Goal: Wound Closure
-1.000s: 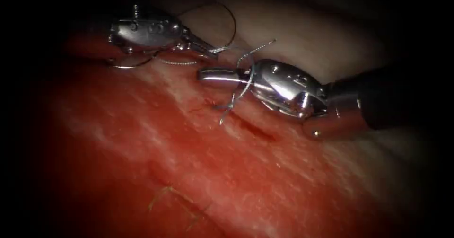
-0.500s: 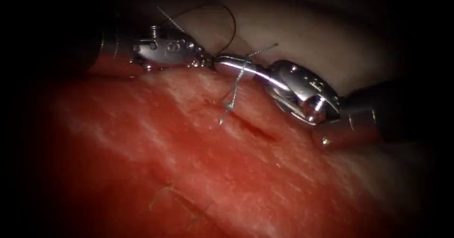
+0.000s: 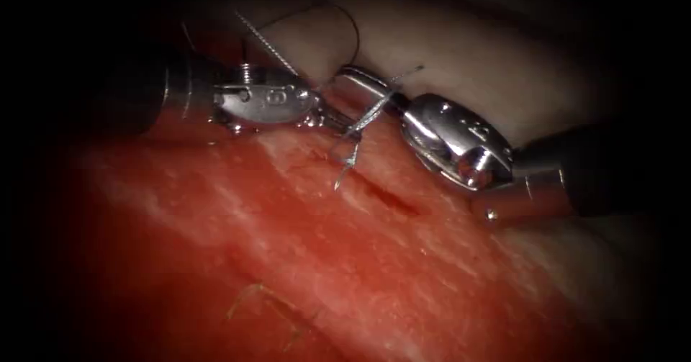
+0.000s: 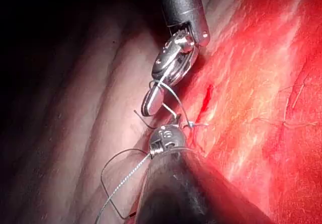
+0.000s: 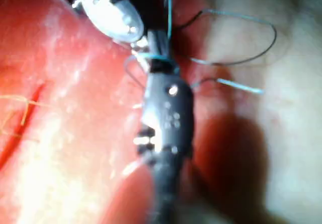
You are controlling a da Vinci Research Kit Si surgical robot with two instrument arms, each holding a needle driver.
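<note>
Above the cut (image 3: 385, 198), both claws meet, thread (image 3: 363, 121) looped around right claw (image 3: 360, 81).

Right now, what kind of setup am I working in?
Likely a bench suturing practice rig: pork-belly tissue with a cut, two needle drivers, left tool and right tool, with thread wound around the right one.
</note>
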